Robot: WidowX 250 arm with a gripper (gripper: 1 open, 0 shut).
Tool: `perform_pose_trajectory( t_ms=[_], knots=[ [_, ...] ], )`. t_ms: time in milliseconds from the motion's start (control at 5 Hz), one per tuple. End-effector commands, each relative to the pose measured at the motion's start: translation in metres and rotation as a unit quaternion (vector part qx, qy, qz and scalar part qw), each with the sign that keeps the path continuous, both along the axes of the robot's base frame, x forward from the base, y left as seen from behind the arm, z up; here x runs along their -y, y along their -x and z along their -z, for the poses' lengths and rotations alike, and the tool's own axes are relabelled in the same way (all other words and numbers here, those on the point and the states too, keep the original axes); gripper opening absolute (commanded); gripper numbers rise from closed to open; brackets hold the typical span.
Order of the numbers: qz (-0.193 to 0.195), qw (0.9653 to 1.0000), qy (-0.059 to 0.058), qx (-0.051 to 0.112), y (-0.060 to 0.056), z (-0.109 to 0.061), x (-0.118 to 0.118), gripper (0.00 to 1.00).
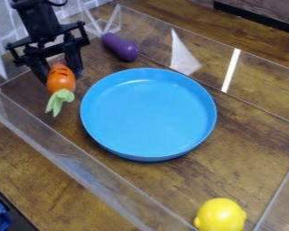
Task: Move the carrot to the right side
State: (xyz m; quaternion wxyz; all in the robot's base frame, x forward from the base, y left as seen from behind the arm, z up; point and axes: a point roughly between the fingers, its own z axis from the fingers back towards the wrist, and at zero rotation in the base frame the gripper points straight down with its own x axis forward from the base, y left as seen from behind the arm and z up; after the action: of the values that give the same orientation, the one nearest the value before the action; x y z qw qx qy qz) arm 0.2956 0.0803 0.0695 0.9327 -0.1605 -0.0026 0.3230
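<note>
The carrot [60, 82] is a small orange toy with a green leafy top hanging down, just left of the blue plate [159, 117]. My gripper [58, 72] comes down from the upper left. Its black fingers straddle the orange end and are shut on it. The carrot hangs tilted in the grip, with its leaves pointing toward the table. I cannot tell whether the leaf tip touches the wood.
A purple eggplant [120, 45] lies behind the plate near the back wall. A yellow lemon [219, 216] sits at the front right. Clear plastic walls [62, 153] fence the wooden table on all sides.
</note>
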Motion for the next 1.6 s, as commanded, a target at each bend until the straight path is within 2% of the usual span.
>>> perform_pose_trajectory(
  t_ms=[0, 400, 800, 1200, 1400],
  knots=[
    [0.020, 0.9987, -0.015, 0.044, -0.001, -0.025, 0.003, 0.00],
    [0.053, 0.9966, -0.017, 0.061, 0.000, -0.029, 0.012, 0.00],
    [0.089, 0.9922, -0.023, 0.085, 0.002, -0.035, 0.021, 0.00],
    [0.127, 0.9857, -0.039, 0.104, 0.004, -0.037, 0.032, 0.00],
    [0.152, 0.9821, -0.043, 0.102, 0.004, -0.043, 0.042, 0.00]
  ],
)
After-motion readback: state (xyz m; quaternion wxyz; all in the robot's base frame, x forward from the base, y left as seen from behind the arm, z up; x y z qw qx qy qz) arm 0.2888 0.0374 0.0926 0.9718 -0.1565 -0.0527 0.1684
